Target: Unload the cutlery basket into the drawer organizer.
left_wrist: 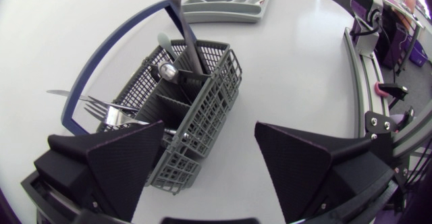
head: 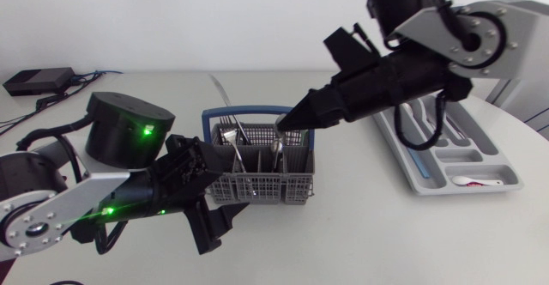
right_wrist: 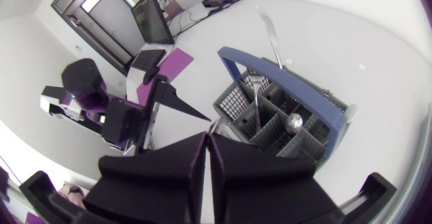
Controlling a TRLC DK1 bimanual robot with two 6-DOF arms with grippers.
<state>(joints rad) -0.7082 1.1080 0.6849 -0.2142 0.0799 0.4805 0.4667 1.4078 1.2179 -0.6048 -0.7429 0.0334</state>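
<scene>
The grey cutlery basket (head: 262, 187) with its blue handle (head: 249, 111) stands mid-table and holds several metal pieces. My right gripper (head: 286, 127) reaches down over its far side. Its fingers are pressed together (right_wrist: 208, 137) and a small pale end of a cutlery piece shows at their tips. A long grey utensil (left_wrist: 190, 45) rises out of the basket (left_wrist: 202, 116). My left gripper (head: 210, 197) is open at the basket's near left corner, and both fingers are clear of the mesh. The grey drawer organizer (head: 429, 180) sits at the right.
In the organizer lie a white spoon (head: 477, 181) and a blue-handled piece (head: 410, 133). A long knife (head: 220, 90) sticks out behind the basket. Bare tabletop lies in front of the basket and between it and the organizer.
</scene>
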